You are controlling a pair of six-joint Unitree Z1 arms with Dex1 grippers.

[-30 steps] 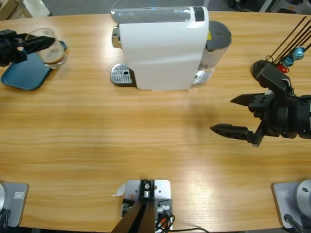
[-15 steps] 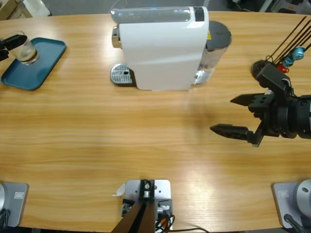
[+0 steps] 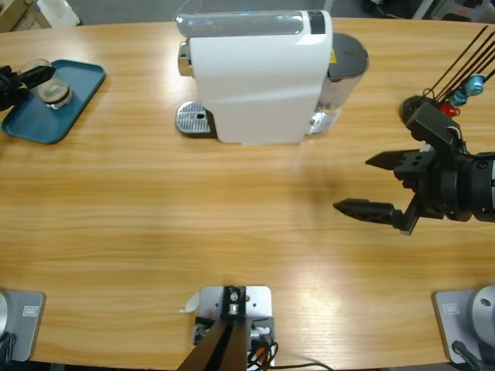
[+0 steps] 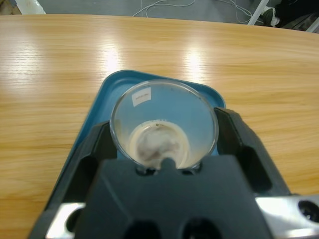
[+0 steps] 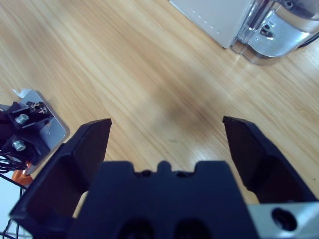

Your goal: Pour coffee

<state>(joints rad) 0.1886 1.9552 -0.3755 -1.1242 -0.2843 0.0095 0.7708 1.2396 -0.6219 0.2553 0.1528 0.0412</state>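
Note:
A small clear glass stands upright on the blue tray, with a thin brownish layer of coffee at its base. My left gripper is shut on the glass, one black jaw on each side of it. From above, the glass is on the tray at the far left of the table, and the left gripper comes in from the left edge. My right gripper hangs open over bare wood at the right, holding nothing; its wrist view shows the right gripper over plain table.
A white coffee machine stands at the back middle, with a metal drip grate at its left and a clear water tank at its right. A rack of thin black rods with red and blue capsules stands at the back right.
The glass, tilted above the tray's corner one second ago, now stands upright on the tray in the left gripper. The right arm has not moved.

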